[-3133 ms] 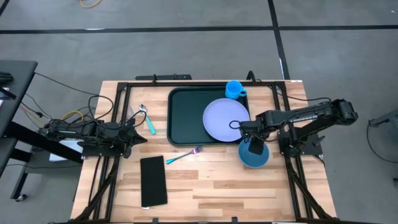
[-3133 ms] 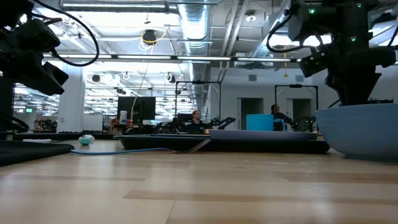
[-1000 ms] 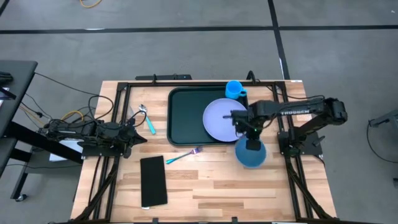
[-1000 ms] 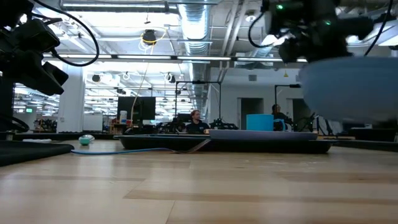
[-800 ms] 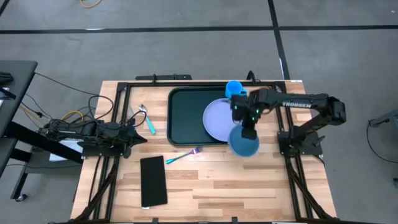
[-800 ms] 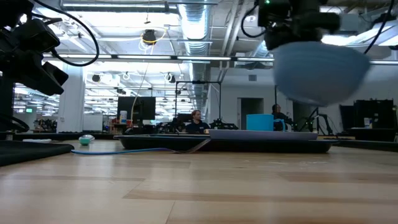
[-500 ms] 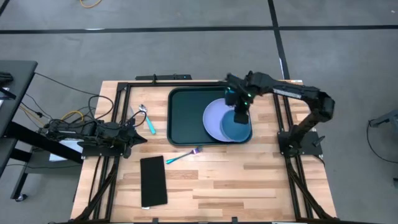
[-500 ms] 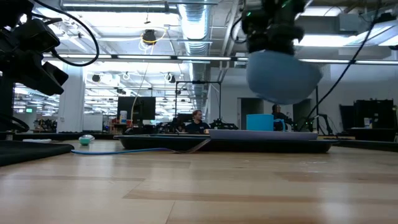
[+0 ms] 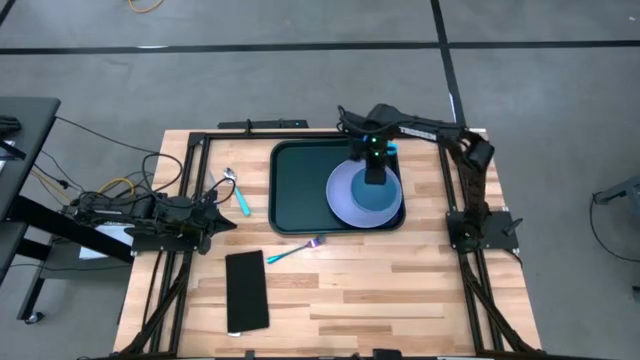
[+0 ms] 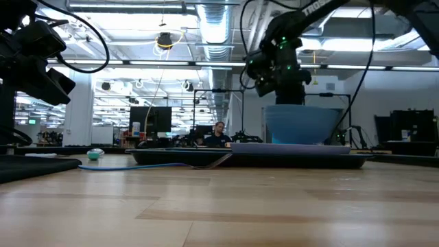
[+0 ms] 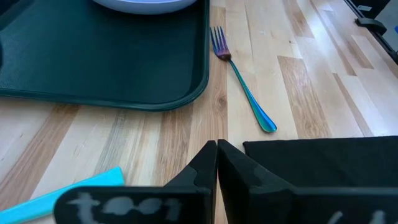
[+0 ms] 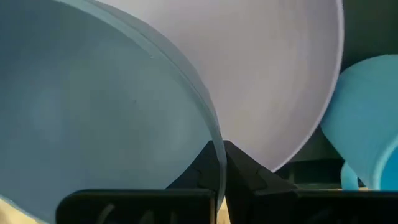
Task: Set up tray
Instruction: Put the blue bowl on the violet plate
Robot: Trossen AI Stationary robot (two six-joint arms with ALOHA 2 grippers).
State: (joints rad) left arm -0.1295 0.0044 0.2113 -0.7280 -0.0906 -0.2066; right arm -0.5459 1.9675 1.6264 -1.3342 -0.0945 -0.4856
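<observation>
The dark green tray [image 9: 305,185] lies at the table's far middle with a lavender plate [image 9: 345,195] in its right half. A blue bowl [image 9: 378,198] sits upright over the plate, and my right gripper [image 9: 373,172] is shut on it from above. In the low view the bowl [image 10: 302,125] is at plate height; whether it rests on the plate I cannot tell. A light blue cup [image 12: 367,112] stands at the tray's far right corner. My left gripper [image 9: 215,212] waits shut at the table's left side, holding nothing. My right gripper pinches the bowl's rim [image 12: 214,140] on its far side, one finger inside the bowl and one outside. The fingers point down from above. The bowl hangs upright below them, over the plate's right part.
A teal-handled spoon [image 9: 240,195] lies left of the tray. An iridescent fork [image 9: 293,250] lies near the tray's front edge, and a flat black rectangle [image 9: 247,290] lies nearer the front. The table's near right part is bare wood.
My right gripper has carried the blue bowl, lifted clear, from the table right of the tray toward the far edge and left, over the tray. It has then come down, and the bowl now stands low over the plate.
</observation>
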